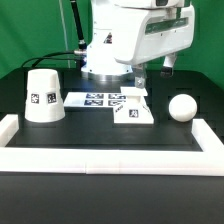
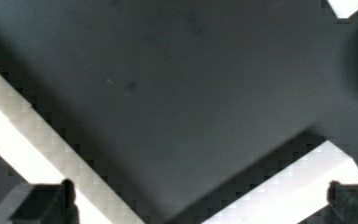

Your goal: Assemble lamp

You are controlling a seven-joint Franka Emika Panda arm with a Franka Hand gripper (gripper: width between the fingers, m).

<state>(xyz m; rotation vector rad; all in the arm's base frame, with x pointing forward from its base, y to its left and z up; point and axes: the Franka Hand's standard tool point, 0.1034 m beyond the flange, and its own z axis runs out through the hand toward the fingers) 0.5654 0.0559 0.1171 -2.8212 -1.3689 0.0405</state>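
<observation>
The cone-shaped shade [image 1: 44,96] stands at the exterior view's left. The small square base block [image 1: 133,110] sits in the middle, just in front of the arm. The ball-topped bulb [image 1: 181,107] lies at the right. My gripper [image 1: 141,78] hangs above the table in front of the base block and touches none of the parts. In the wrist view the gripper [image 2: 194,205] is open and empty. Its two fingertips [image 2: 43,205] stand far apart over the white rails, and no lamp part shows there.
The marker board [image 1: 97,99] lies flat between the shade and the base block. White border rails [image 1: 110,155] run along the front and both sides. In the wrist view two rails [image 2: 16,120] meet at a corner below the gripper.
</observation>
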